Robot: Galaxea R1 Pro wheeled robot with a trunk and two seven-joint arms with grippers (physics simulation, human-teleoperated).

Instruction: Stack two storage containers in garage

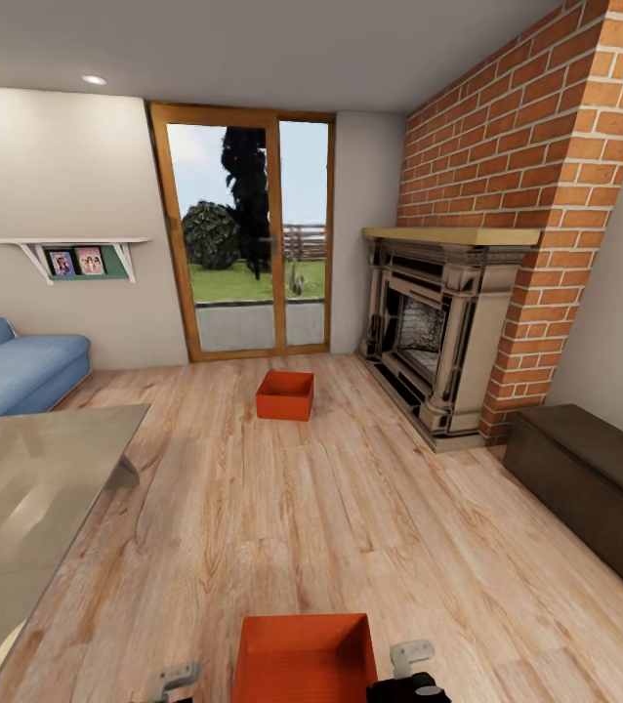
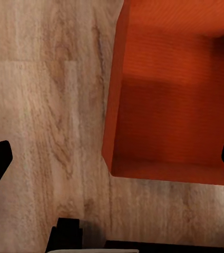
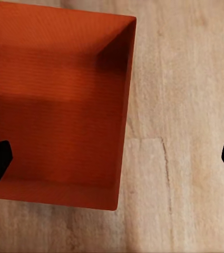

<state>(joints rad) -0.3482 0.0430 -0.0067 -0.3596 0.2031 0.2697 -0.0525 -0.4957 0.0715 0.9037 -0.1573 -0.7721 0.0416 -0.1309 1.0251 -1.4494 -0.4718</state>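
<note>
Nearby, orange bin [image 1: 304, 656] on plank floor [image 1: 351, 508], second bin [image 1: 285, 394] farther off

A brick chimney breast [image 1: 546, 166] rises at the right of the room, with a fireplace [image 1: 438, 332] set into its base under a pale wooden mantel [image 1: 453, 235]. A dark brown chest [image 1: 595, 488] stands against the right wall, just beside the brickwork. A glazed door [image 1: 245, 229] with a wooden frame occupies the far wall and shows grass, trees and a fence outside. A white wall shelf [image 1: 58, 249] to its left carries two framed pictures [image 1: 75, 261]. A blue sofa [image 1: 9, 371] sits below the shelf. A glass-topped table [image 1: 28, 508] stands near the sofa. Recessed ceiling lights [image 1: 94, 79] are lit.
</note>
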